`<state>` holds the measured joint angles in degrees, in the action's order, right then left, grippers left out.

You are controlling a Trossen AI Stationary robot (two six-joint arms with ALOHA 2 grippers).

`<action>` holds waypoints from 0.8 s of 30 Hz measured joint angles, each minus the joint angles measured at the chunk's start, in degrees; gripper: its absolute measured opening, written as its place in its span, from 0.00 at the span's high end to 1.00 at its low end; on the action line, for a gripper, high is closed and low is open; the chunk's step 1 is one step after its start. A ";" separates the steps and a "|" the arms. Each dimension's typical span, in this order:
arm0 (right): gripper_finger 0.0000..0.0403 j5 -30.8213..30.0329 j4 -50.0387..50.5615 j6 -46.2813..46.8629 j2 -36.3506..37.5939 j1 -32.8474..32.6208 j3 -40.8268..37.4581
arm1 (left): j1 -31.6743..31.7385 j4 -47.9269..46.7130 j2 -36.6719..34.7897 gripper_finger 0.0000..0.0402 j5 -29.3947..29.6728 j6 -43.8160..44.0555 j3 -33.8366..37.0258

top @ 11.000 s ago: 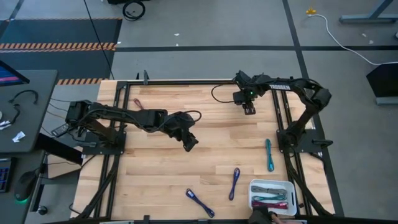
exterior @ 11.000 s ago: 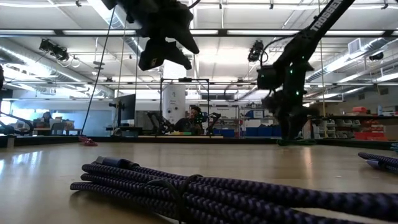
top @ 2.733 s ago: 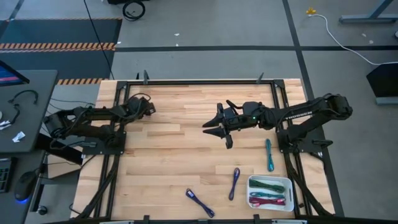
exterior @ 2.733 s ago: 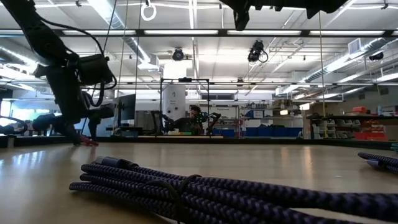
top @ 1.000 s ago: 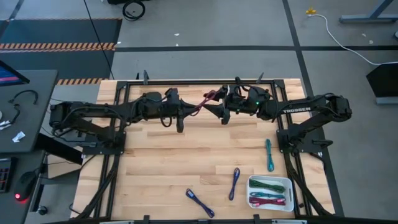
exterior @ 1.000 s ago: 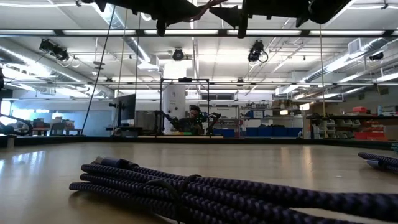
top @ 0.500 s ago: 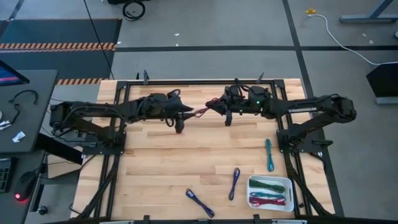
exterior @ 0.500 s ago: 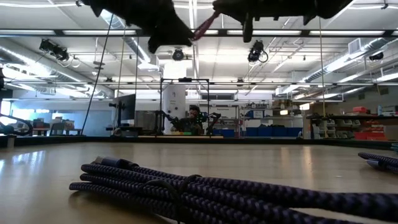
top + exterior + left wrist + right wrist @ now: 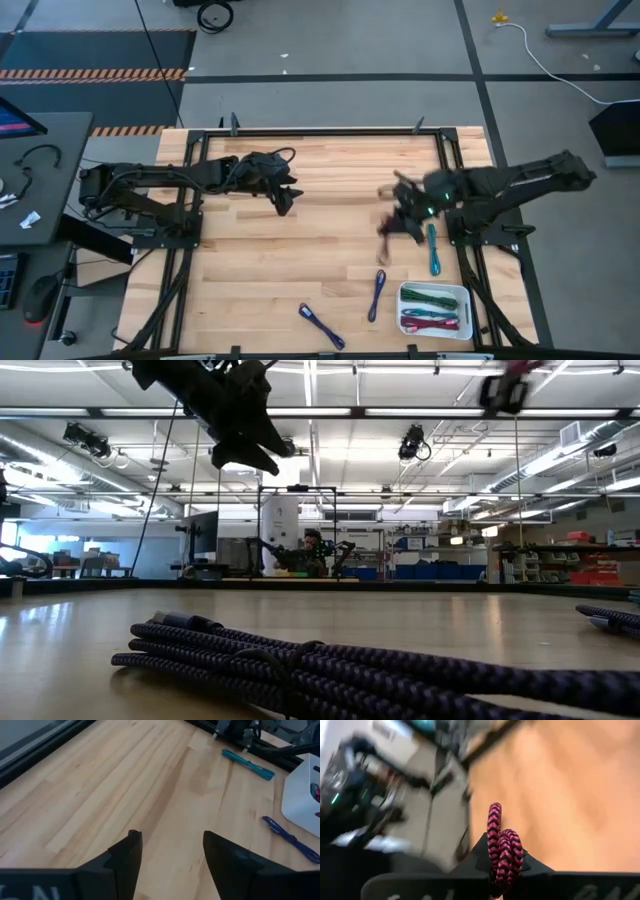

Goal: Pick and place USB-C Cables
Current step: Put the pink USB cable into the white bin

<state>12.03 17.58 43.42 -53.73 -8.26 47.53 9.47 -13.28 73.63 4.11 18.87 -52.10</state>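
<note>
My right gripper (image 9: 502, 870) is shut on a magenta USB-C cable (image 9: 501, 840) and hangs blurred above the right half of the table (image 9: 392, 225). Out over the far left part stands my left gripper (image 9: 283, 200), open and with nothing between its fingers (image 9: 172, 855). A teal cable (image 9: 433, 248), a purple cable (image 9: 377, 293) and a blue cable (image 9: 321, 325) lie flat on the wood. A white tray (image 9: 408, 300) at the near right corner holds green, teal and magenta cables. My right gripper pinches the magenta cable bundle between its two fingers (image 9: 492, 862). The bundle's looped end (image 9: 495, 817) sticks out past the fingertips. The cable is lifted clear of the table; how far back it reaches between the fingers does not show.
A black frame (image 9: 320, 131) runs around the wooden table. The low view has a dark braided cable bundle (image 9: 350, 670) close in front of it. Bare wood (image 9: 260, 260) lies between the two arms and toward the near left.
My left gripper has opened and let go of the magenta cable, then drawn back a little toward the left. My right gripper has shut on the cable's other end and carried it quickly toward the table's near right, clear of the wood.
</note>
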 joint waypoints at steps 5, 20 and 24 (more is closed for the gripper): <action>0.97 1.30 7.54 13.14 -0.25 -15.12 0.00 | 0.11 0.10 0.00 0.51 1.33 -0.06 0.00; 0.97 7.37 13.37 23.80 -17.63 -35.99 0.00 | 0.11 0.13 0.00 0.57 4.25 -0.17 0.00; 0.97 7.24 13.37 20.55 -21.71 -35.56 0.00 | 0.11 0.14 0.00 0.57 4.25 -0.15 0.00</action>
<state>19.27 30.96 63.97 -75.44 -43.82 47.53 9.58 -13.14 73.63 8.36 18.72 -52.10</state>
